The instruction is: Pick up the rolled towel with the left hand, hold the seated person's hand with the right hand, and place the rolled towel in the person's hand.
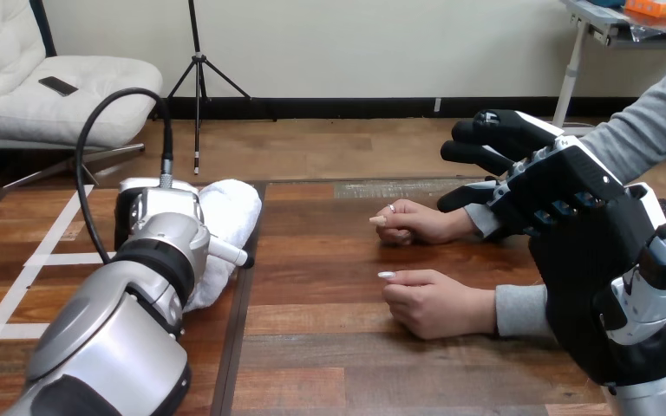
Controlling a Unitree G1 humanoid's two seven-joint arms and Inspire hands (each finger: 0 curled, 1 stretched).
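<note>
The rolled white towel (232, 211) lies on the wooden table (329, 364) at the left. My left hand (152, 211) rests on the towel's left part, seen from behind the wrist, which hides how it meets the cloth. The person's two hands lie on the table at the right. The farther hand (418, 222) and the nearer hand (434, 303) are both loosely curled and hold nothing. My right hand (564, 186) hovers open above the person's grey-sleeved forearms, its fingers (486, 139) reaching left over the far wrist without touching.
A dark seam (241, 303) runs front to back across the table, just right of the towel. Bare wood lies between the towel and the person's hands.
</note>
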